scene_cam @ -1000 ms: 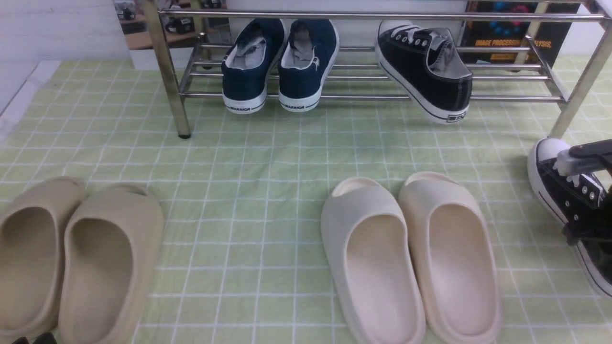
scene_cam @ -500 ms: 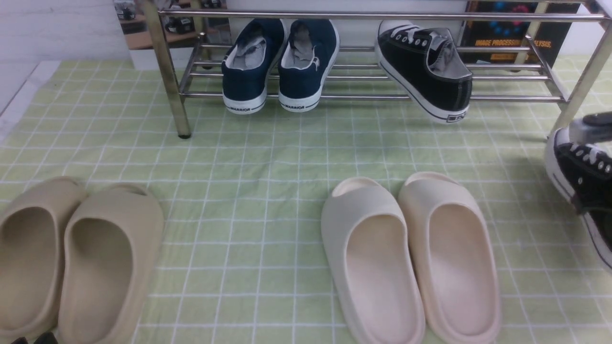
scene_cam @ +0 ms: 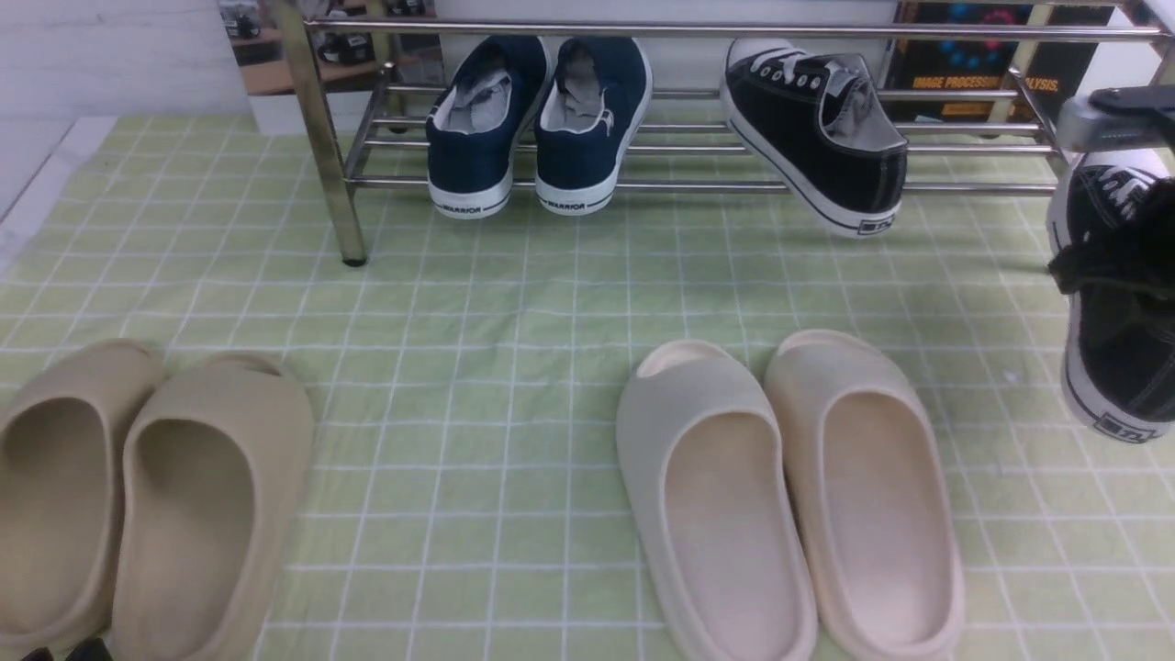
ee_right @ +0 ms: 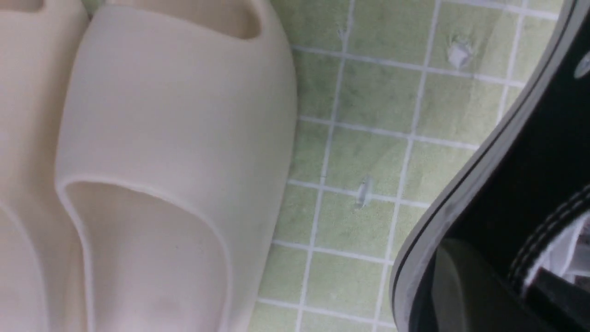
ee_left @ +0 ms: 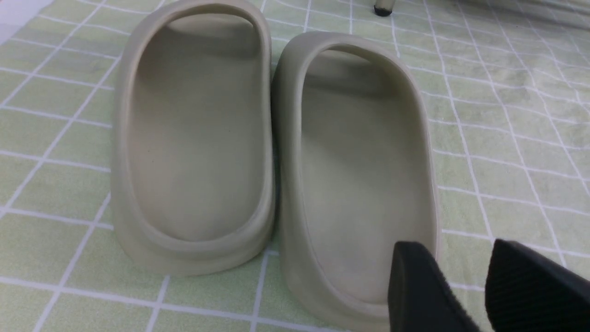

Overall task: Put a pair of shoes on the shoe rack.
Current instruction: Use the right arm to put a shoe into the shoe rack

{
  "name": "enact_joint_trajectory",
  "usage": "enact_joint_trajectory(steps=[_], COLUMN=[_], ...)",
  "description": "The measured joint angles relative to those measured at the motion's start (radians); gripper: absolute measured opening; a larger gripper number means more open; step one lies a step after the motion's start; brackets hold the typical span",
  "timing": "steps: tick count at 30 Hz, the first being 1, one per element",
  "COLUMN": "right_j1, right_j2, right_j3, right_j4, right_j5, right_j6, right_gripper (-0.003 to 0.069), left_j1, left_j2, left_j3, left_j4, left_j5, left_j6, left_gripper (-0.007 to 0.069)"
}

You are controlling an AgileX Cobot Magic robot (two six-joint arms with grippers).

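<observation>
Lifted in the end effector [ee_right: 493,281] and carried forward toward the rack [scene_cam: 323,138]: second black sneaker [scene_cam: 1115,321], now turned, heel label exposed.

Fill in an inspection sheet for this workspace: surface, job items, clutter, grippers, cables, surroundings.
Surface: green checked cloth, slight wrinkles, small whitish marks
Job items: one black sneaker angled on chrome rack; second black sneaker held
Clutter: navy slip-ons on rack; tan slides, cream slides on cloth
Grippers: left open; right shut on second sneaker's side
Cables: nothing seen
Surroundings: white wall, printed pictures behind rack
</observation>
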State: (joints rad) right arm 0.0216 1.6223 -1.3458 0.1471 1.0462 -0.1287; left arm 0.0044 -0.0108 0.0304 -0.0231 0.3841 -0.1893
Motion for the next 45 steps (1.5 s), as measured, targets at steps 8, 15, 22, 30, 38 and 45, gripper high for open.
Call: enact_joint_trajectory(steps=[8,15,22,30,38,45], right_j1=[0.054,0.110,0.109,0.109,0.109,0.109], right_j2=[0.004,-0.025,-0.023,0.107,0.293,0.426], right_j3=[-0.066,-0.067,-0.086,-0.255,-0.426,-0.590], right_j4=[0.065,0.047,-0.083,-0.127,-0.127,-0.127], right_j5=[0.130,0.140,0.074,0.030,0.038,0.022], right_j6=[-0.045,-0.056,-0.020,-0.011,-0.035,-0.159], right_gripper=[0.0020,0.0021,0.0021,0.0021,0.0021,0.0021], left_j1=[0.000,0.000,0.000,0.000,0.000,0.000], left_j2=[0.000,0.000,0.000,0.000,0.000,0.000], left_j3=[0.000,0.000,0.000,0.000,0.000,0.000], left_j4=[0.000,0.000,0.000,0.000,0.000,0.000], left_j5=[0.000,0.000,0.000,0.000,0.000,0.000], left_j6=[0.000,0.000,0.000,0.000,0.000,0.000], left_gripper=[0.0239,0.0239,0.0239,0.0239,0.0239,0.0239])
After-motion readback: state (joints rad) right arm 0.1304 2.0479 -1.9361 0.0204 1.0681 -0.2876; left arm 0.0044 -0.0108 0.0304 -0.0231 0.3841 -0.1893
